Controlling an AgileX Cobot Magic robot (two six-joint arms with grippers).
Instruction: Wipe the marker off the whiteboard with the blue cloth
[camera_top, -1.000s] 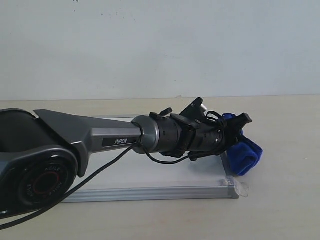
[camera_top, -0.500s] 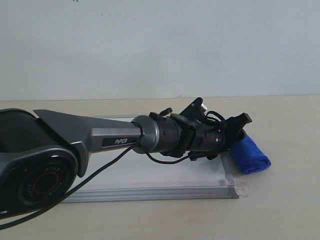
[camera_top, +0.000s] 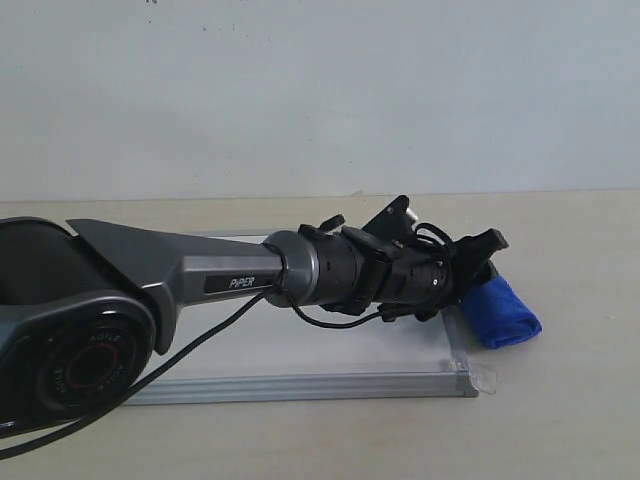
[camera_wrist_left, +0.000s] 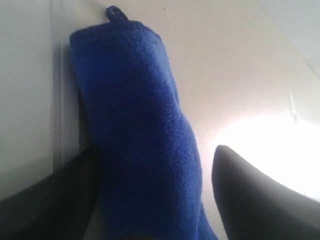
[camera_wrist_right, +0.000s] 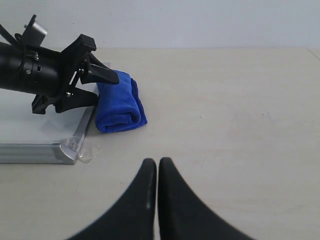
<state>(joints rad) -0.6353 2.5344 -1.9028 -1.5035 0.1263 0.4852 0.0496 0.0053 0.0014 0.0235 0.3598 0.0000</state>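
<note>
**Right wrist view caught the left claw open over the cloth**

Closest to that lens, the right gripper (camera_wrist_right: 156, 161) sat with its two black fingers pressed together, holding nothing and parked well clear of the work. My read: it was simply keeping out of the way.

A little further out lay a taped corner (camera_wrist_right: 84, 150) of the whiteboard (camera_wrist_right: 30, 127), its silver frame flat on the beige table (camera_wrist_right: 240, 100). And there was the blue cloth (camera_wrist_right: 119, 105), rolled into a fat bundle and lying on the table right against the board's side edge, not on the white surface.

Over it was the left gripper (camera_wrist_right: 106, 89), fingers spread! The left wrist view confirmed it: cloth running up between the two dark fingers, with a clear gap on one side, so it was no longer pinched. The claw had just opened and let go of the roll, leaving it where it lay.

Beyond that, the left arm (camera_top: 180, 265) stretched low over the board and hid much of it. No red marker line could be made out.

Writing? "PiPER" (camera_top: 243, 283) in white on the forearm. Lettering ringed the big joint too, but it was too small to read. Behind everything, a plain pale wall (camera_top: 320, 90).
</note>
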